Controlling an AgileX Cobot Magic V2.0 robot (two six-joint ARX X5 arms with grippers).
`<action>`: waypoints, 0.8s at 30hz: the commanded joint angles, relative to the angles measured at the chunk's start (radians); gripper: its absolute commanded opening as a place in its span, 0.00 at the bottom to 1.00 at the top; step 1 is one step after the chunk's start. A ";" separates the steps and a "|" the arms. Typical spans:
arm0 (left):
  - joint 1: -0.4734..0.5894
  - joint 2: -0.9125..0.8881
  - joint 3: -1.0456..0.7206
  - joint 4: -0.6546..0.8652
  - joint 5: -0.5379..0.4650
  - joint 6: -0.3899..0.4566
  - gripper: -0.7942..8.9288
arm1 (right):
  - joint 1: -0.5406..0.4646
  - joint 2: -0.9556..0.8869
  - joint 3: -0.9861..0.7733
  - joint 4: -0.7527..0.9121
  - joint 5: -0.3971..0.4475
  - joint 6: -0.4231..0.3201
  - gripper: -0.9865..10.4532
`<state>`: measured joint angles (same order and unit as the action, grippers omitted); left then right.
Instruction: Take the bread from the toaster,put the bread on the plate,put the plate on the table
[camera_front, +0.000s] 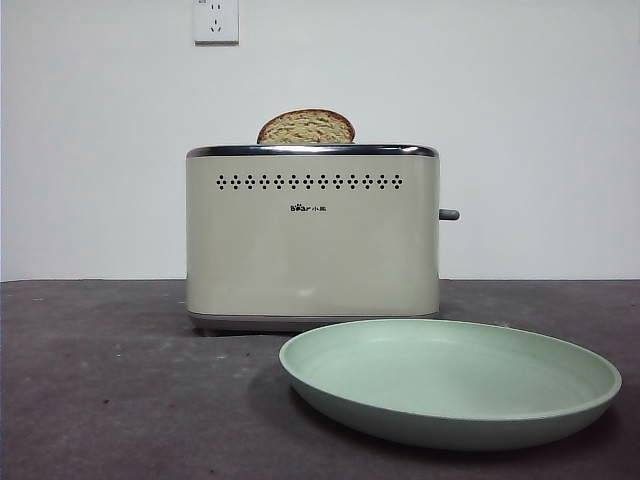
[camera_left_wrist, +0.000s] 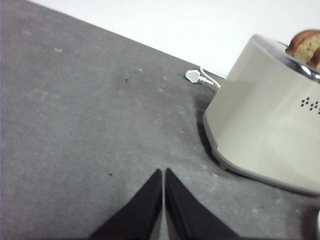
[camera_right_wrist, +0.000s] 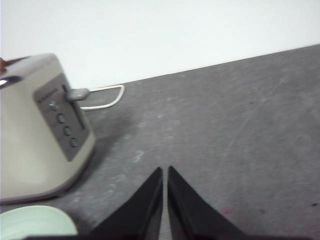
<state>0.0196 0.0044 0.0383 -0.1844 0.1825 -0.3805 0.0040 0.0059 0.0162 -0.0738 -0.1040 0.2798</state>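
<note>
The broad dark grey-brown worktop (camera_front: 110, 380) has a matte, faintly mottled skin, flat from edge to edge. On it stands the boxy cream two-slot toaster (camera_front: 312, 240), smooth-sided with rounded corners, a chrome rim along the top, a row of small dot holes, a tiny dark logo and a grey lever on its end. Just in front of it, apart from it, rests the wide, shallow, round mint-green plate (camera_front: 450, 383), matte with a raised rim and nothing on it. The tan, speckled slice of wholegrain bread (camera_front: 306, 127) sits in the toaster's slot, only its domed, brown-crusted top showing above the chrome. A white plug (camera_left_wrist: 192, 76) with its cord lies behind the toaster. The left claw (camera_left_wrist: 163, 172) and the right claw (camera_right_wrist: 164, 171) hang over bare worktop on either side, each clenched tip to tip, grasping nothing.
</note>
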 joint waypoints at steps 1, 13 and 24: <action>0.003 0.002 0.031 -0.003 0.016 -0.053 0.09 | -0.002 -0.002 0.027 -0.036 -0.002 0.065 0.09; 0.003 0.196 0.277 -0.043 0.137 -0.005 0.09 | 0.000 0.126 0.294 -0.148 -0.009 0.013 0.09; -0.001 0.508 0.628 -0.283 0.373 0.225 0.09 | 0.017 0.480 0.681 -0.433 -0.238 -0.148 0.09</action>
<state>0.0212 0.4953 0.6373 -0.4637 0.5365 -0.2203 0.0166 0.4644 0.6712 -0.4934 -0.3290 0.1810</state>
